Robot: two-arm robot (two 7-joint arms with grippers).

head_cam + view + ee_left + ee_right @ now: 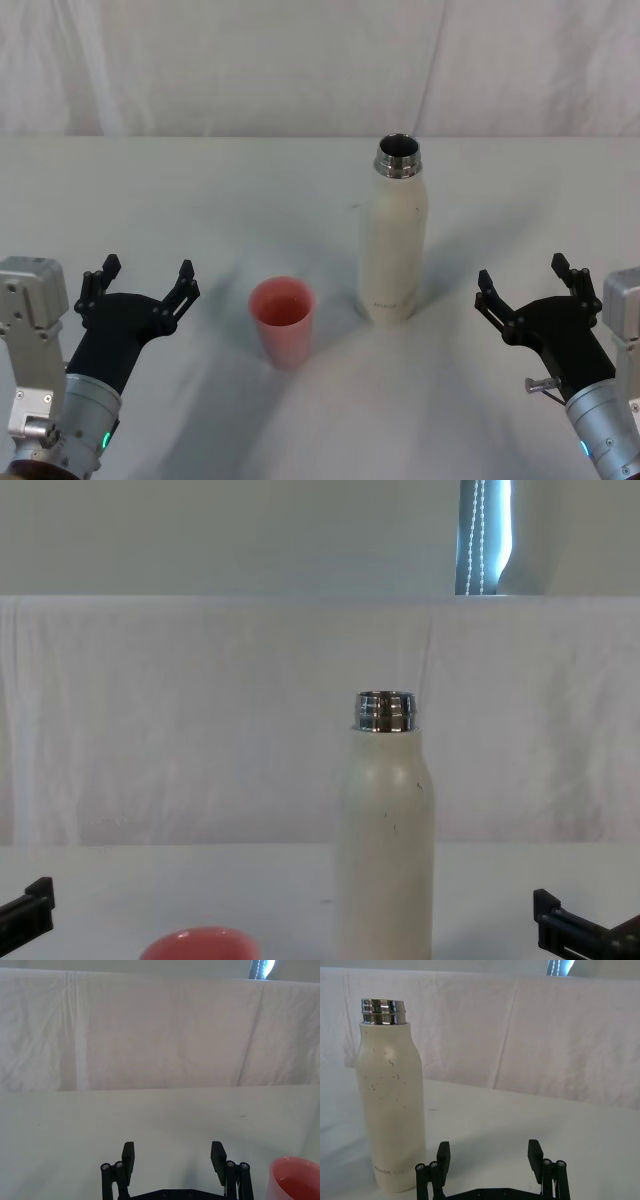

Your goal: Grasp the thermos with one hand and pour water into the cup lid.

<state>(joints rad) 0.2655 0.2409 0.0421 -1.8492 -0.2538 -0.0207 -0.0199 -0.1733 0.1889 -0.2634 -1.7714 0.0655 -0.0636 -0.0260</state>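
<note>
A white cloth covers the table (200, 200) and hangs as a creased backdrop (300, 60) behind it; in the chest view a plain pale wall rises above the backdrop, with a strip of window and a beaded cord (482, 535) at the upper right. On the cloth, slightly right of centre, the thermos (395, 235) stands upright, cream-white with small dark specks, faint lettering near its base and a shiny threaded steel neck that is uncapped; its mouth looks dark from above and what it holds cannot be told. Just beside it, on the robot's left and a little nearer the robot, the cup lid (283, 320) stands upright with its mouth up, coral-pink, not touching the bottle; its inside shows only pink and whether there is water in it cannot be told. The left gripper (140, 285) rests low over the table to the left of the cup lid, apart from it, its black fingers spread wide with nothing between them. The right gripper (525, 285) sits to the right of the thermos, well apart from it, its fingers likewise spread wide and bare.
</note>
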